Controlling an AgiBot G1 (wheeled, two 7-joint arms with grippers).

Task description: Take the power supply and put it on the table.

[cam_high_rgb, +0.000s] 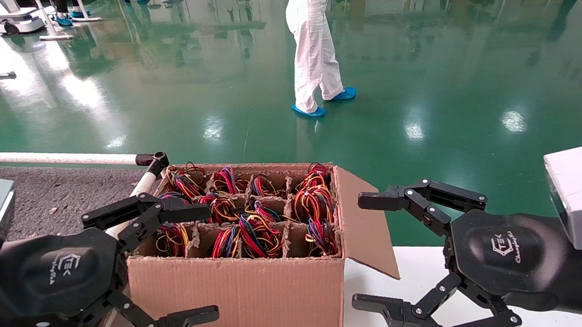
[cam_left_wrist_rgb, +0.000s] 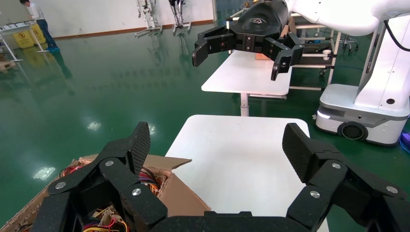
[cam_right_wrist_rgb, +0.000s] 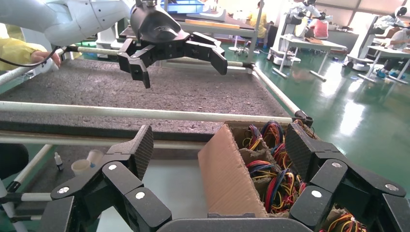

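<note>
The dark speckled bench (cam_high_rgb: 61, 193) lies at far left behind its white pipe rail. The left claw (cam_high_rgb: 177, 266) hovers wide open and empty at the carton's (cam_high_rgb: 237, 293) left front corner, its back stamped with a logo reading roughly "TEK". Power supplies (cam_high_rgb: 247, 234) sit in the carton's cells, only their coloured wire loops showing, just ahead and right of that claw, which seems the nearer. The right claw (cam_high_rgb: 368, 251), likewise open and empty, hangs beside the carton's right flap.
</note>
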